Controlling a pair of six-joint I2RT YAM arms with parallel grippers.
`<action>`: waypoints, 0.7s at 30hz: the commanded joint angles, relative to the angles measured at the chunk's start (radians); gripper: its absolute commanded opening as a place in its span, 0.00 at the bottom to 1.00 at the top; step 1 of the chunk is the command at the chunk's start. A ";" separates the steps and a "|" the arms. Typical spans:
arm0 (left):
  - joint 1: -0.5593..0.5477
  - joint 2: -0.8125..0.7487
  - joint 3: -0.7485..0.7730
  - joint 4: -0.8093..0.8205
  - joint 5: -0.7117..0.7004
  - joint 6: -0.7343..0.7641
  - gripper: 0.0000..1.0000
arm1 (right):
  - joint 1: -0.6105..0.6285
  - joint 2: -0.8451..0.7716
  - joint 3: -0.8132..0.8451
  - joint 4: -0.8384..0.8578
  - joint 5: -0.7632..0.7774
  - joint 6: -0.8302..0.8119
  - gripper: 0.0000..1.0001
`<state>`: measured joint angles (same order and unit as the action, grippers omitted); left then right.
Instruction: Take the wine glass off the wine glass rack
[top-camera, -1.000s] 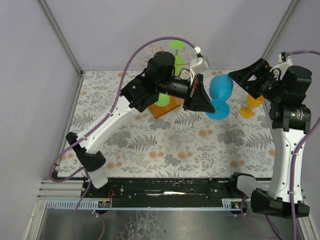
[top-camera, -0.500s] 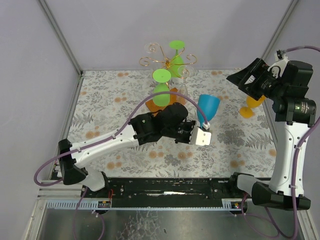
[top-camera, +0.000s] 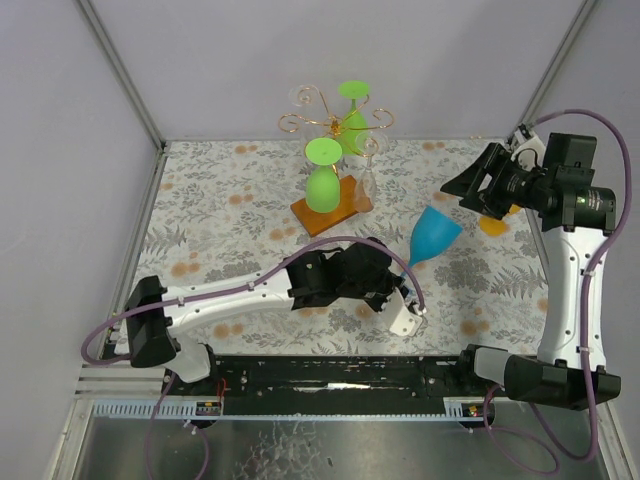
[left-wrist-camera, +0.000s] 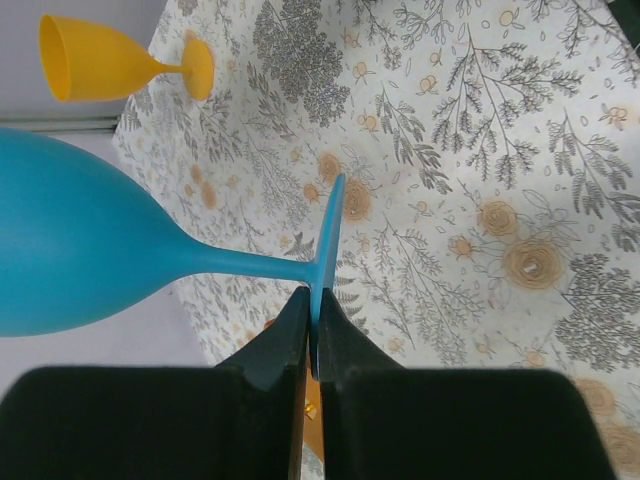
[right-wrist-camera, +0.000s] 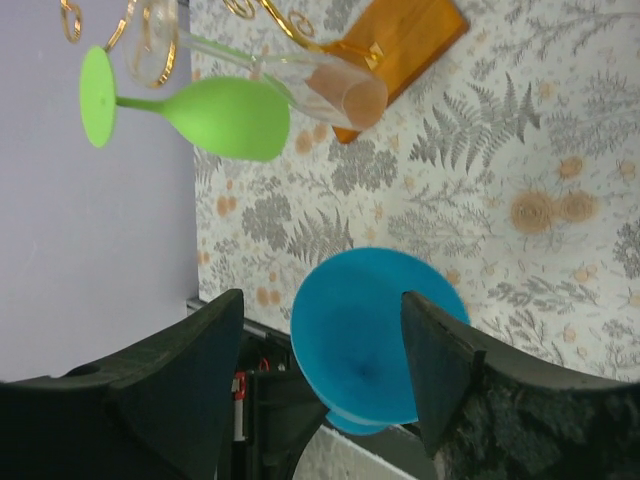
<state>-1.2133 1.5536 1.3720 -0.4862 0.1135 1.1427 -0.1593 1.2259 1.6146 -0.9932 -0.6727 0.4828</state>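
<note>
The blue wine glass (top-camera: 433, 238) hangs tilted over the worktop (top-camera: 230, 240), well apart from the rack (top-camera: 333, 122), its thin foot pinched tight by the left fingers (left-wrist-camera: 280, 345). It looks light and slick. The right fingers (right-wrist-camera: 190, 370), spread wide, reach for the bowl, probably the steadier hold.

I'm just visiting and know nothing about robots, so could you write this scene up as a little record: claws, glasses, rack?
Wine glass rack: at the far side of the table, with two green glasses and a clear glass hanging on it
Left gripper: shut on the foot of the blue wine glass, held clear of the rack
Right gripper: open, facing the blue bowl's mouth
Yellow glass: on the table, right side
</note>
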 joint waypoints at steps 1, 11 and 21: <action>-0.011 0.035 -0.011 0.100 -0.036 0.119 0.00 | 0.014 -0.019 -0.025 -0.049 -0.043 -0.053 0.69; -0.010 0.074 -0.019 0.107 -0.046 0.165 0.00 | 0.035 -0.043 -0.054 -0.151 -0.013 -0.119 0.60; -0.012 0.077 -0.012 0.113 -0.046 0.188 0.00 | 0.121 -0.041 -0.112 -0.186 0.019 -0.148 0.51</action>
<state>-1.2175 1.6291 1.3548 -0.4625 0.0780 1.2991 -0.0753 1.1877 1.5074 -1.1343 -0.6453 0.3576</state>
